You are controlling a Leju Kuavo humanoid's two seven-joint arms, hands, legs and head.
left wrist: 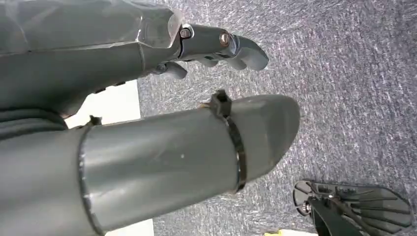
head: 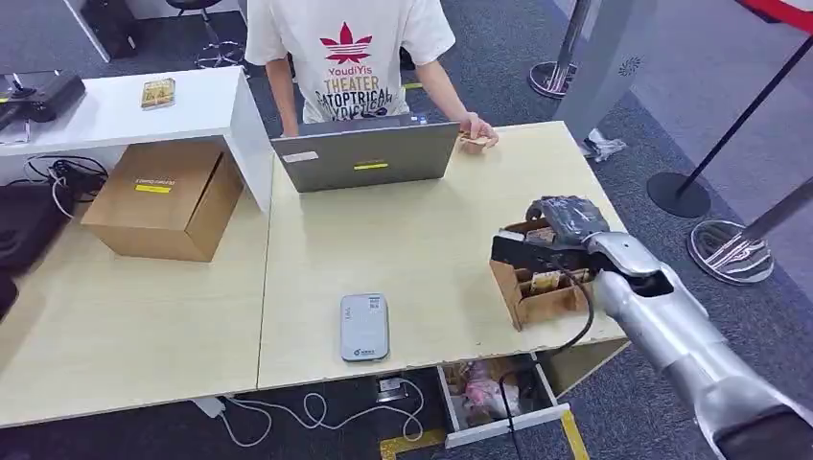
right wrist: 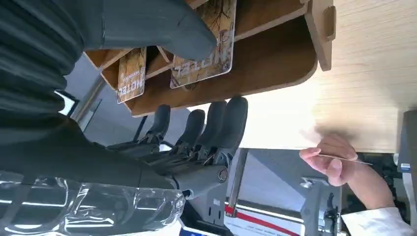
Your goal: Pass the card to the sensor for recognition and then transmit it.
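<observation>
At the near edge, below the counter (head: 403, 249), an open drawer (head: 499, 398) shows jumbled contents, and a white cable (head: 316, 412) loops across the floor beside it. On the counter's near middle lies a flat grey sensor (head: 364, 327), well apart from everything else. To the right, the silver right arm reaches in from the near right corner, and the right robot hand (head: 566, 218) sits over the far side of a wooden card holder (head: 537, 287) at the counter's right edge. The right wrist view shows that hand (right wrist: 196, 93) closely — its thumb lies against a patterned card (right wrist: 206, 44) standing in a slot of the holder (right wrist: 275, 64), while the dark fingers (right wrist: 216, 128) stretch out straight on the holder's other side, apart from the thumb and closed on nothing; a second card (right wrist: 130, 73) stands in the neighbouring slot. The left robot hand (left wrist: 216, 46) hangs over grey carpet with its fingers loosely extended and nothing in them. Farther back on the left rests a cardboard box (head: 168, 199). At the far middle stands an open laptop (head: 364, 153), and behind it a person (head: 350, 57) in a white printed T-shirt — their hand (head: 476, 129) rests at the counter's far edge just right of the laptop, pinching a thin card (right wrist: 344, 157) in the wrist view.
</observation>
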